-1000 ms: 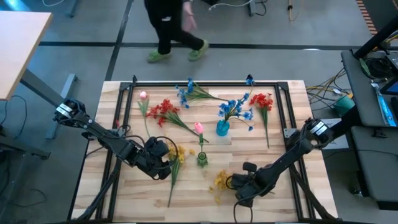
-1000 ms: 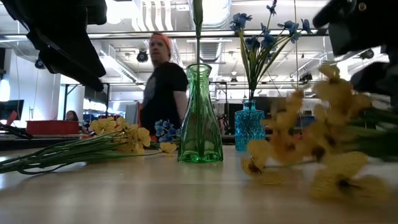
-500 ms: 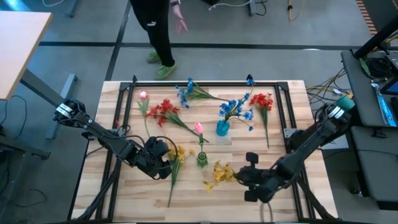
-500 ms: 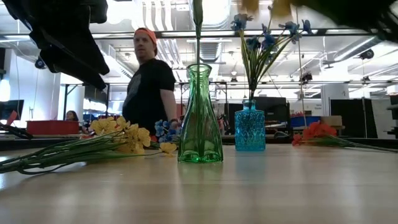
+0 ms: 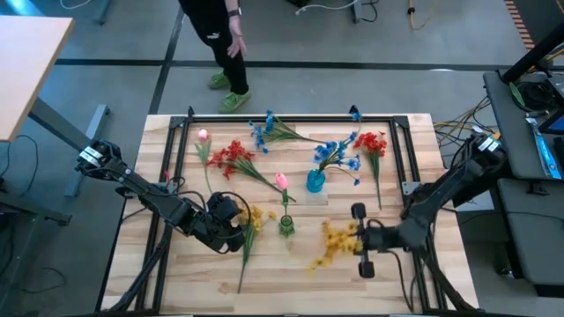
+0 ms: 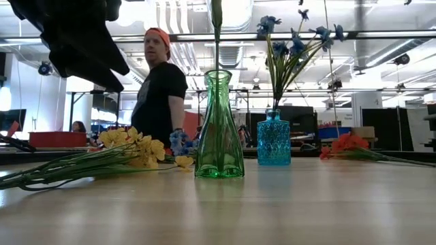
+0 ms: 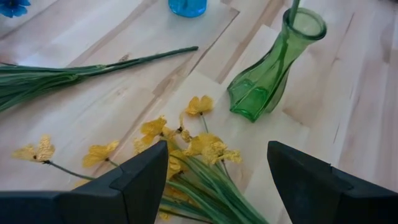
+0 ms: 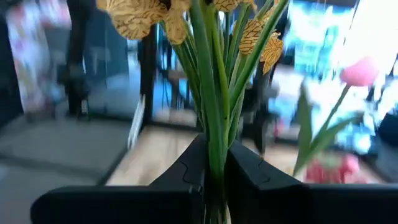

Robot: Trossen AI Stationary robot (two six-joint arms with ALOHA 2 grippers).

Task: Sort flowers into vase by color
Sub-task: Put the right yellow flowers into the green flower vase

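Note:
My right gripper (image 5: pixel 356 238) is shut on a yellow flower sprig (image 5: pixel 333 240), raised above the table right of the green vase (image 5: pixel 286 225). That vase holds a pink bud (image 5: pixel 282 182). The blue vase (image 5: pixel 315 182) holds blue flowers (image 5: pixel 336 151). My left gripper (image 5: pixel 240 225) stands open over a second yellow sprig (image 7: pixel 186 148), which lies flat on the table between its fingers without touching them. Red sprigs (image 5: pixel 231 157) (image 5: pixel 372 143), a blue sprig (image 5: pixel 264 130) and a pink bud (image 5: pixel 203 136) lie on the far part of the table. My right gripper pinches the sprig's bundle of green stems (image 8: pixel 214 152) between its two fingers. The fingers come about level from the table's right side. The stems run on past the fingertips, with the yellow blooms (image 8: pixel 144 17) at the far end. The sprig is lifted clear of the table.
A black frame (image 5: pixel 291 119) runs around the table top. A person (image 5: pixel 211 40) stands on the floor beyond the far edge. Bare wood lies along the near edge (image 5: pixel 291 291).
My right gripper has risen from the table with the yellow sprig and tipped from pointing down to about level. It has also shifted a little toward the far edge. The sprig has lifted clear and left the low view. The person has walked along behind the table.

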